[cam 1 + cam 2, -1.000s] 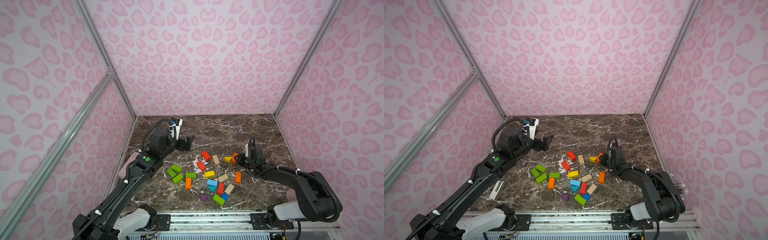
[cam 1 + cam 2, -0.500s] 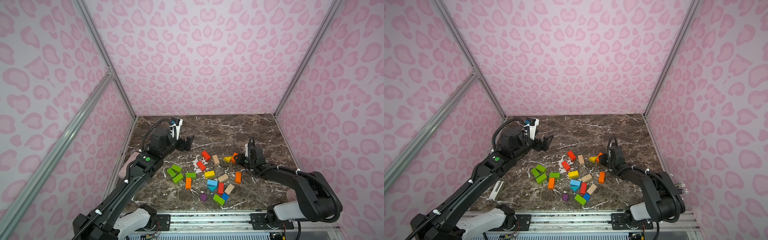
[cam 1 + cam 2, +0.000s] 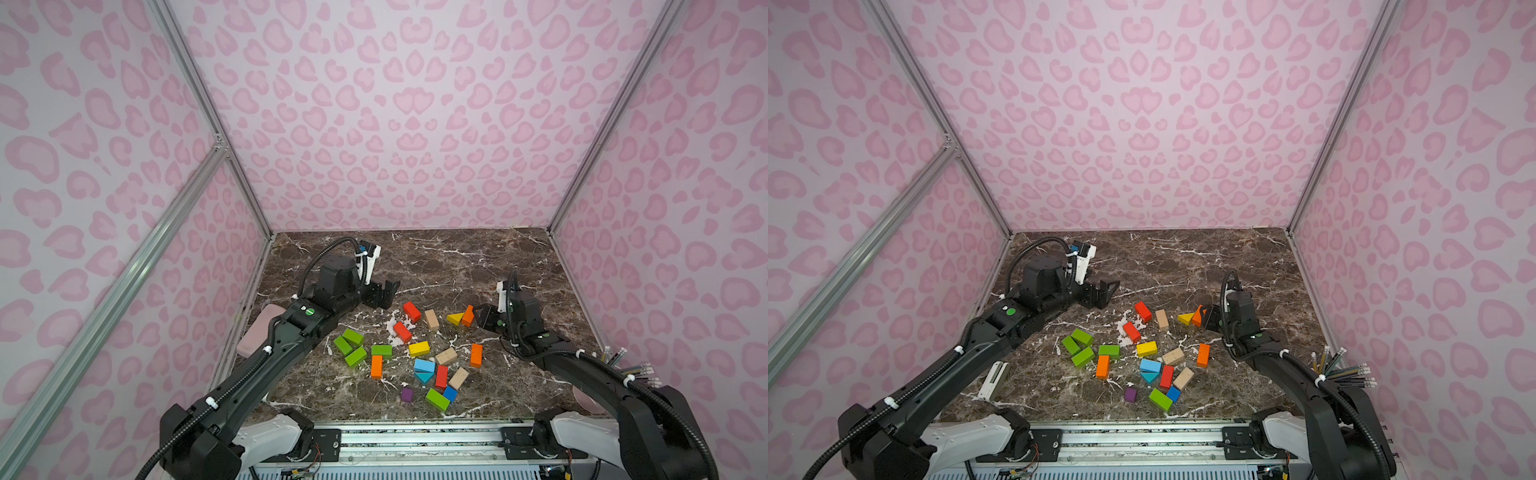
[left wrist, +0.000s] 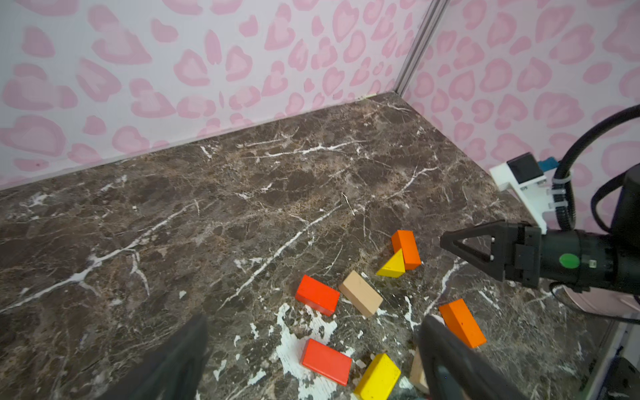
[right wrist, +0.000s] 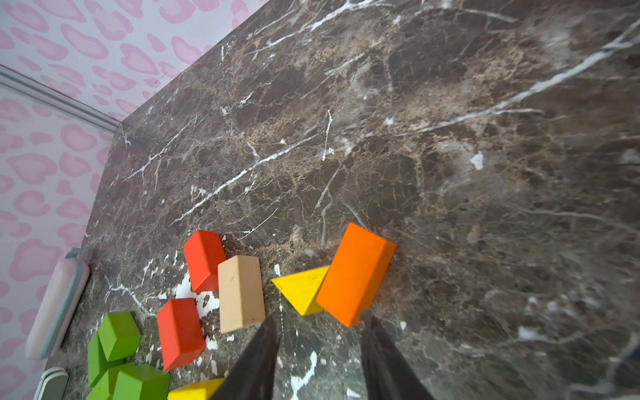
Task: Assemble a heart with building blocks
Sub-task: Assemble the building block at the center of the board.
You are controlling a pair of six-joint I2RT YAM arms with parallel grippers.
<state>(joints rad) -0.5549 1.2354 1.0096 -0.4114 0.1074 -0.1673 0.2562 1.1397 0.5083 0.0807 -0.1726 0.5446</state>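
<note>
The right tool (image 5: 319, 317) is narrowly parted and holds nothing. Its dark fingertips (image 5: 263, 343) sit just short of the near end of the orange rectangular wooden brick (image 5: 355, 273), and whether one tip touches that brick's corner I cannot tell. The brick lies flat on the dark brown marble worktop (image 5: 450, 138), slanted, with its long side touching the yellow triangular wooden prism (image 5: 301, 289). I read this slanted pair as part of the loose scatter. Beside it, a plain tan wooden brick (image 5: 240, 292) and two red wooden bricks (image 5: 204, 259) lie loose too. In both top views the building blocks (image 3: 419, 357) lie loosely scattered in the lower middle of the frame, with a green cluster (image 3: 353, 345) toward their left. No heart is readable yet, so the task looks early. The right arm reaches low from the lower right corner, its forearm close to the worktop and the tool pointing toward the frame's centre. The left arm runs diagonally up from the lower left, its wrist lifted clear of the surface. The left tool (image 4: 313, 318) is spread wide and empty, hovering near the red bricks, apparently ready to pick one.
</note>
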